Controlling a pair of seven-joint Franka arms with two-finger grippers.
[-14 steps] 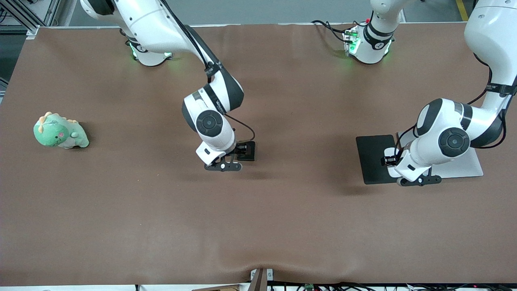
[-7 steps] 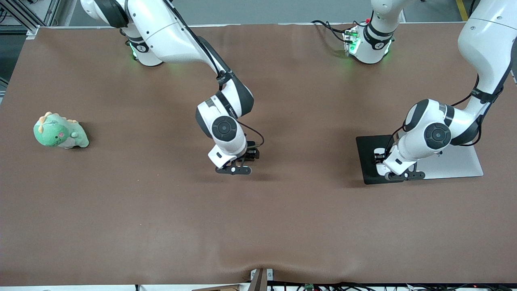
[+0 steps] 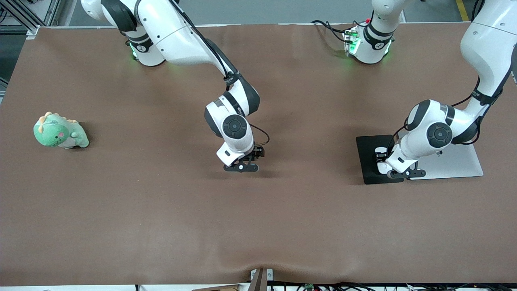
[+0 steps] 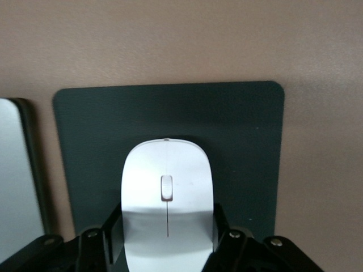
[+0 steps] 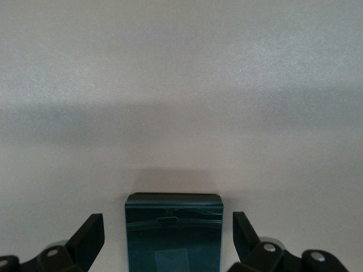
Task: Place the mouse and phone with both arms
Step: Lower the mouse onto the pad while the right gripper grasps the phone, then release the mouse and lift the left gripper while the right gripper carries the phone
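Tabletop (image 3: 161, 210): brown cover, two white arms based along its upper edge.

One light grey slab (image 3: 456, 163) at the left arm's end, one black mat (image 3: 369, 155) close beside it, not touching, on the side toward the right arm.

One green plush dinosaur (image 3: 59, 131) at the right arm's end, well apart.

Left end effector (image 3: 383, 163) over the mat, clenched on the one white mouse (image 4: 167, 198); fingers (image 4: 221, 226) press both flanks. Cannot tell whether the mouse touches the mat.

Right end effector (image 3: 252, 155) near mid-tabletop, released, fingers (image 5: 91, 232) spread wide, apart from the one black phone (image 5: 174, 232) lying between them on the tabletop.
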